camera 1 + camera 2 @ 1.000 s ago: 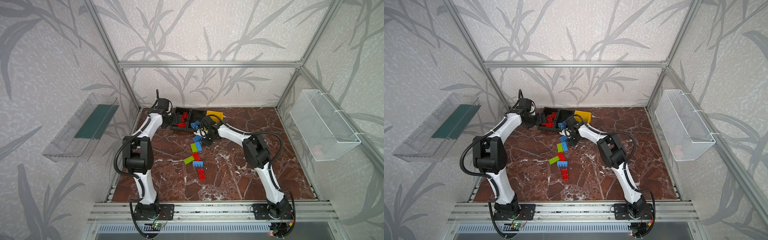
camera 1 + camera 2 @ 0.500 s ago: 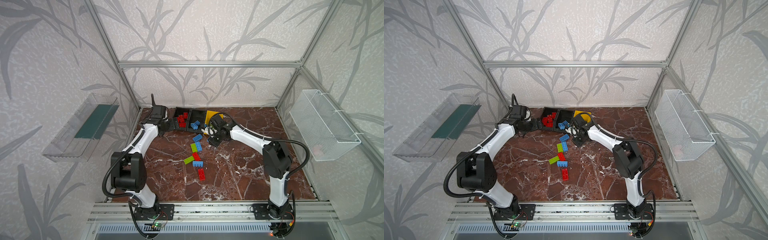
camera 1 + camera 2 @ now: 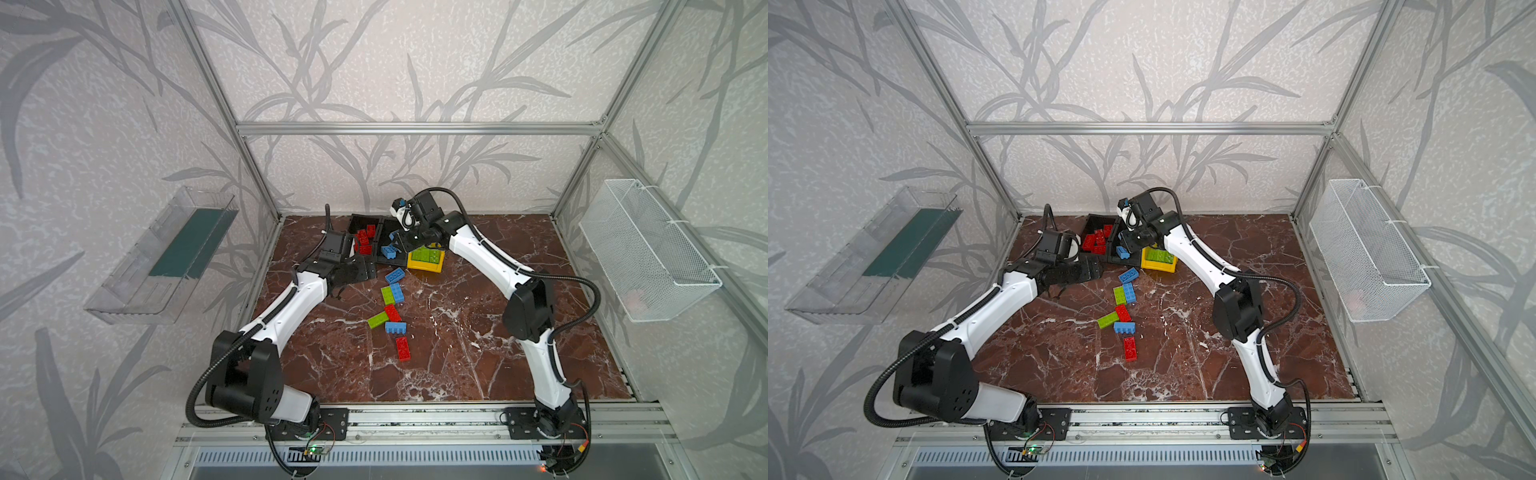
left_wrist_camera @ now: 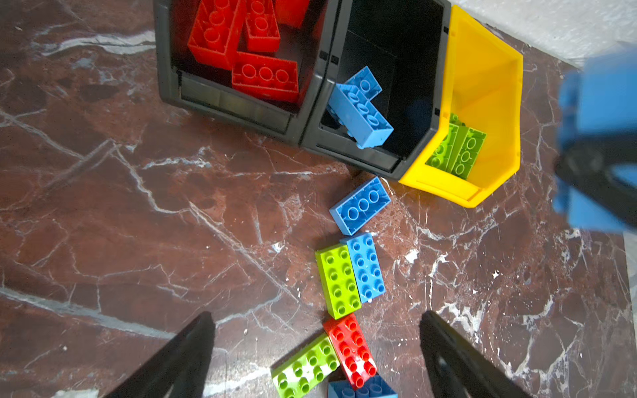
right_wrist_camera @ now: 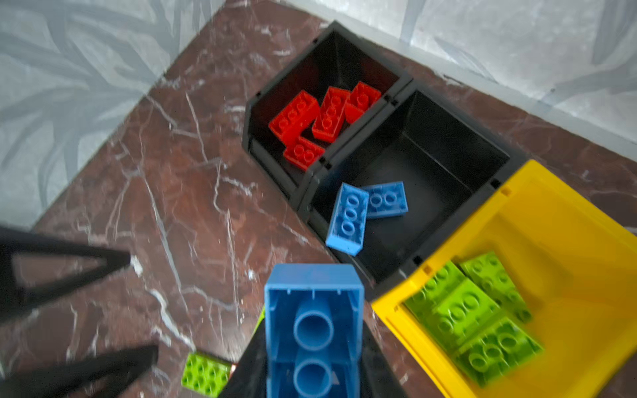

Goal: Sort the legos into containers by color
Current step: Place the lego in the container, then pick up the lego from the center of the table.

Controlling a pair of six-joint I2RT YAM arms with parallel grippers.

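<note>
Three containers stand side by side at the back. A black bin [image 4: 234, 105] holds red legos, the middle black bin [image 4: 355, 155] holds two blue ones, and the yellow bin [image 4: 489, 75] holds green ones. My right gripper [image 5: 313, 344] is shut on a blue lego [image 5: 313, 303], held end-on above the floor in front of the middle bin and the yellow bin [image 3: 426, 266]. My left gripper [image 4: 317, 344] is open above the loose legos on the floor. Among them are a blue one [image 4: 360, 205], a green and blue pair [image 4: 337, 281] and a red one [image 4: 350, 349]. A further red one [image 3: 402, 348] lies nearest the front.
A clear plastic tray [image 3: 166, 257] hangs on the left wall. A white wire mesh basket [image 3: 648, 249] hangs on the right wall. Aluminium frame posts edge the marble floor [image 3: 478, 332]. My two grippers are close together near the bins.
My right gripper has risen from the loose pile with the blue lego and moved back toward the bins. My left gripper has drawn away from the red bin toward the pile.
</note>
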